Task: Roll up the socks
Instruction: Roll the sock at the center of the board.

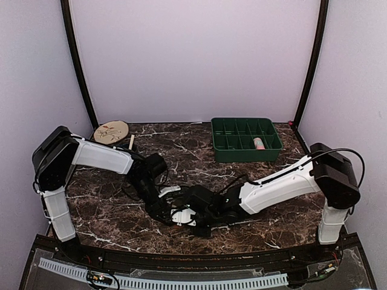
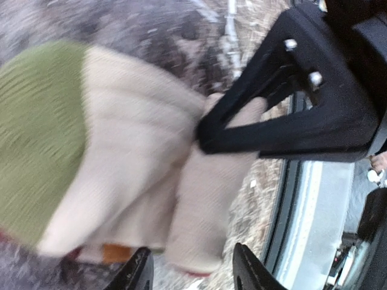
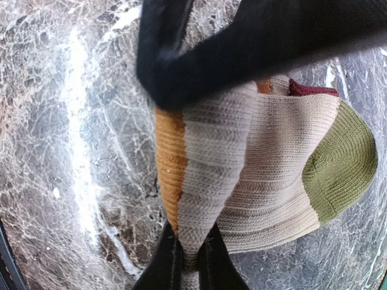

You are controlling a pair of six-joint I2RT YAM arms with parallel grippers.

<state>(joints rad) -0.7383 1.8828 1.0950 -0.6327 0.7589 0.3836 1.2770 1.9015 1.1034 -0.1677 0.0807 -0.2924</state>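
The tan sock (image 3: 272,175) lay on the desk (image 1: 199,157), apparently not yet fully rolled, pinched by the right gripper (image 3: 184,266), with the left gripper (image 2: 192,275) spread over it; the pink sock (image 1: 259,143) apparently sat finished in the green tray (image 1: 225,151).

The tan sock (image 2: 133,157) is blurred in the left wrist view.

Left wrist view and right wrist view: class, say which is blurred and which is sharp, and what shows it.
Left wrist view: blurred, the cream sock and marble table smeared. Right wrist view: sharp, the sock's knit ribs and the marble veins crisp.
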